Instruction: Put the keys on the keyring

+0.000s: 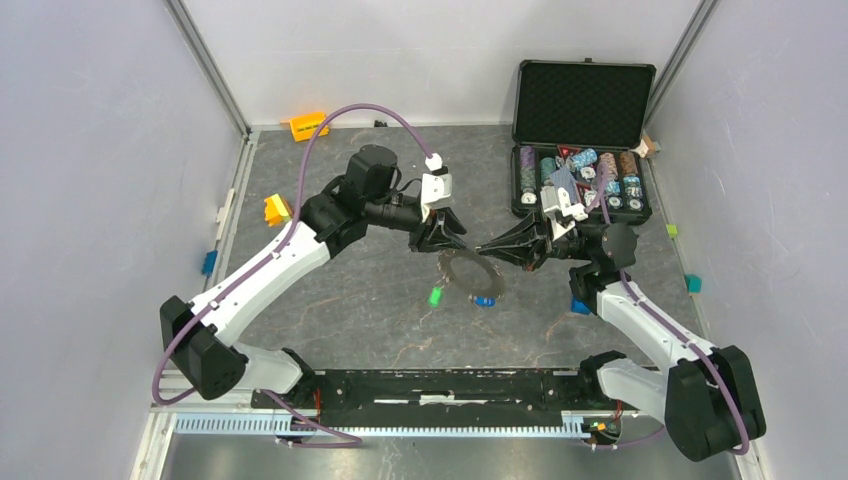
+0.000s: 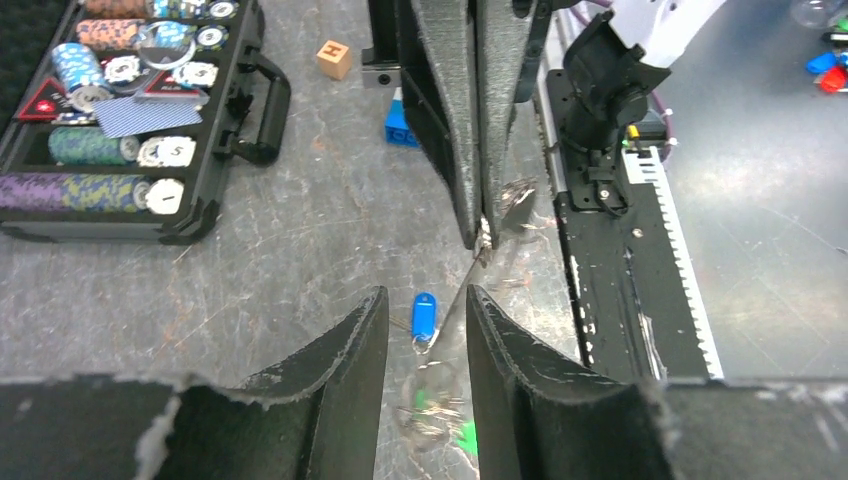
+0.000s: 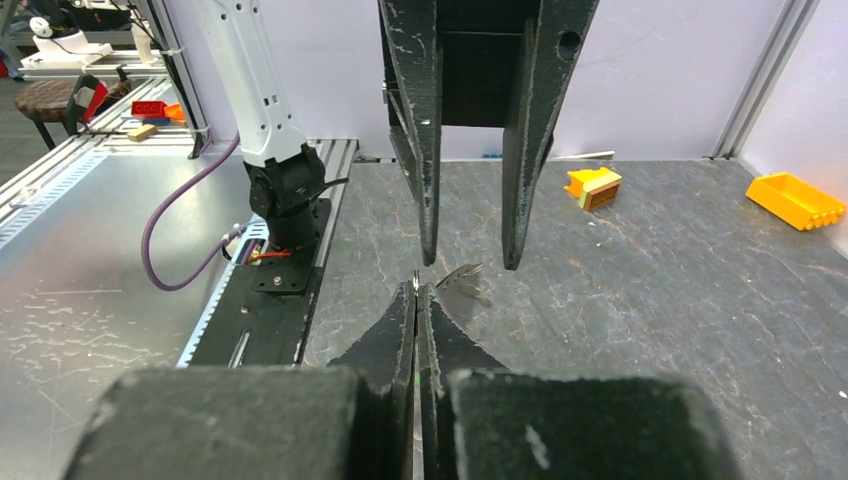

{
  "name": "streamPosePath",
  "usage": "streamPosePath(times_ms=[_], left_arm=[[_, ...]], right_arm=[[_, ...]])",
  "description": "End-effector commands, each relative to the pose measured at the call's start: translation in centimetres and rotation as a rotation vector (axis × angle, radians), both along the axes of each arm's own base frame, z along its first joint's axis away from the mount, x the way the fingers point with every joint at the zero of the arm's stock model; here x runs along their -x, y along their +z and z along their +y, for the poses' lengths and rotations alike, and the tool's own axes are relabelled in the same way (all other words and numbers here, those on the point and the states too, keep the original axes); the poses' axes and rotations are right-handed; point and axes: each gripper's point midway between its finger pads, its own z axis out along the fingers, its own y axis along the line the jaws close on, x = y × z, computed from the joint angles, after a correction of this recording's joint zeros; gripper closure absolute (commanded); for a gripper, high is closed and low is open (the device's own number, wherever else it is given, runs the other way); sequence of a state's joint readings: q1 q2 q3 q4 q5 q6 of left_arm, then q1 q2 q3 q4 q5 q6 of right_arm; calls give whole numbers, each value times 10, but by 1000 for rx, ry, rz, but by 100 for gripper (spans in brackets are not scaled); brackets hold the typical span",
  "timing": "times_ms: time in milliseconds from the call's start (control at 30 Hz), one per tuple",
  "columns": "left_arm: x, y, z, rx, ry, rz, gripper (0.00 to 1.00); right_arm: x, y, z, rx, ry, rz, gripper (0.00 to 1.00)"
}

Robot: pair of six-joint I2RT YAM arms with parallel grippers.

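The keyring (image 1: 495, 283) is a large dark-grey ring held tilted in mid-table, one side up. My right gripper (image 1: 484, 247) is shut on its raised rim; the thin metal edge shows between the shut fingertips in the right wrist view (image 3: 416, 282). My left gripper (image 1: 452, 243) is open, facing the right one. In the left wrist view the keyring (image 2: 457, 300) runs edge-on between the open fingers (image 2: 350, 350) without touching them. The blue key (image 1: 484, 300) and the green key (image 1: 435, 296) lie on the table below the ring. They also show in the left wrist view, blue key (image 2: 424, 312) and green key (image 2: 466, 437).
An open black case (image 1: 583, 100) of poker chips stands at the back right. Yellow blocks (image 1: 308, 126) (image 1: 276, 210) lie at the back left, and a blue block (image 1: 580, 306) by the right arm. A wooden cube (image 2: 334, 58) sits near the case. A black rail (image 1: 440, 385) spans the near edge.
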State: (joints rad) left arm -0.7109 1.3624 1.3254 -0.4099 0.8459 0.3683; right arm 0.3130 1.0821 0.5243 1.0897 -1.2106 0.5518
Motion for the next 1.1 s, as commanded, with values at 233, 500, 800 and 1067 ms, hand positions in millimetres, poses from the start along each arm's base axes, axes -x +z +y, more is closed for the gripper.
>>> streamPosePath(times_ms=[233, 500, 800, 1067], left_arm=[[15, -7, -16, 21, -116, 30, 60], [16, -14, -23, 4, -121, 48, 73], [15, -24, -23, -18, -102, 40, 98], [5, -29, -16, -39, -23, -4, 98]], right_arm=[[-2, 0, 1, 7, -24, -78, 100], [-10, -7, 2, 38, -49, -68, 100], [-12, -7, 2, 44, -58, -66, 100], [-27, -17, 1, 116, -110, -65, 96]])
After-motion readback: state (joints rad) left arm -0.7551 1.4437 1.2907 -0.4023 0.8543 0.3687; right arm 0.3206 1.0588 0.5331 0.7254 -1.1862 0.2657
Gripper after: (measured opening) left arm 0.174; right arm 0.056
